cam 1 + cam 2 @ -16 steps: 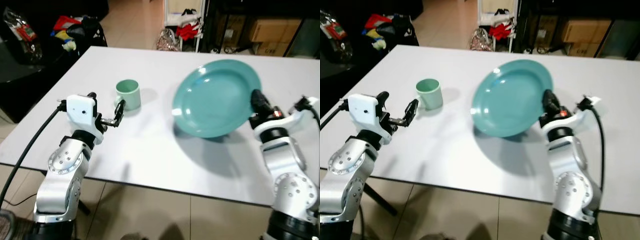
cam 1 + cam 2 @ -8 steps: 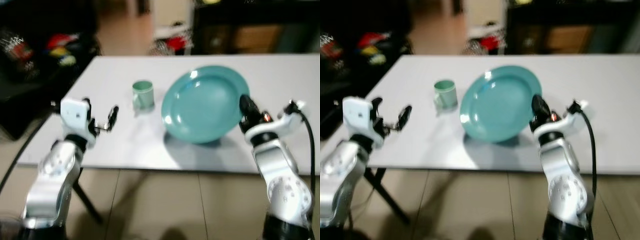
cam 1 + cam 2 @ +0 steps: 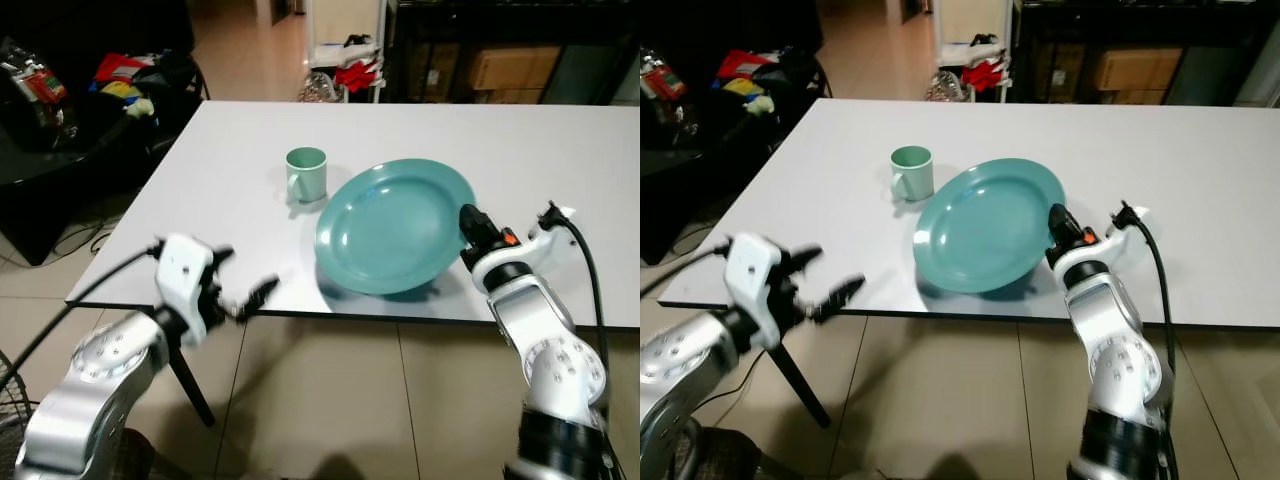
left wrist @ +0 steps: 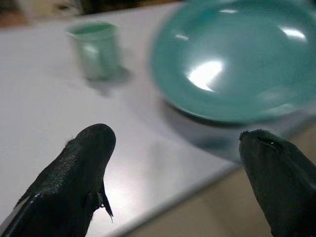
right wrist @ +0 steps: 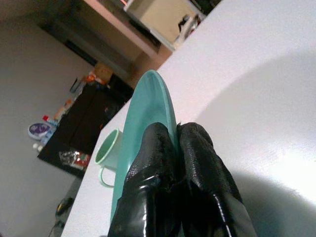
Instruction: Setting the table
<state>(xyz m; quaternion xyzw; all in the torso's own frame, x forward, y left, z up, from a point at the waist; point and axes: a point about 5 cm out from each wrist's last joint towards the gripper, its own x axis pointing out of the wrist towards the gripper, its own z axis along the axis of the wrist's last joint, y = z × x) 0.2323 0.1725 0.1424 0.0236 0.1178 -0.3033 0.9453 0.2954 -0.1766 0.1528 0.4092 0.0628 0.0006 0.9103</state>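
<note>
The plate's (image 5: 148,113) rim is hidden where the right gripper's (image 5: 177,129) jaws pinch it; the mug (image 4: 96,49) looks blurred.

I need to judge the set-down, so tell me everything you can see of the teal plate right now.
The teal plate is round and glossy, probably ceramic or melamine, with a shallow well, a broad raised rim and nothing on it. It is tilted, its right edge lifted and pinched between the shut jaws of the right gripper; its lower left edge looks close to the white table, near the front edge, casting a shadow. The green mug stands apart behind its left side.
</note>
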